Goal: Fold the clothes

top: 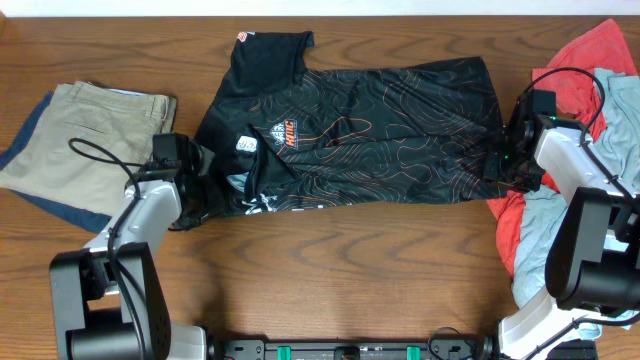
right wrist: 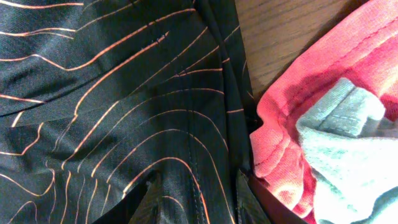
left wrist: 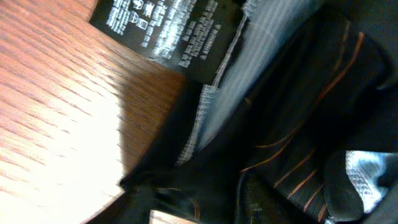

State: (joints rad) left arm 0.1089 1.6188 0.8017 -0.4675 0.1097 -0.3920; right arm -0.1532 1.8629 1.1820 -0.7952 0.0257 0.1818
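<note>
Wood-grain brown table (top: pixel 350 260) carries everything. The right gripper (top: pixel 503 160) is part open at the right hem of the black short-sleeved sports jersey with orange contour lines (top: pixel 400 130), which lies spread flat between the 2 grippers. The left gripper (top: pixel 204 162) sits at the jersey's left edge by the black care label (left wrist: pixel 168 37); whether it grips cannot be told. A red garment (top: pixel 600 45) and a light-blue garment (top: pixel 535 215) lie at the far right, and tan khaki trousers (top: pixel 95 125) at the far left.

1. Jersey (top: pixel 400 120): I read smooth cloth, faint sheen.
2. Table (top: pixel 350 270): wood, open grain, satin gloss.
3. Trousers (top: pixel 90 130): matt woven cloth.
4. Red garment (right wrist: pixel 292 106): soft matt knit, to my eye.
5. Label (left wrist: pixel 168 31): glossy printed cloth.
</note>
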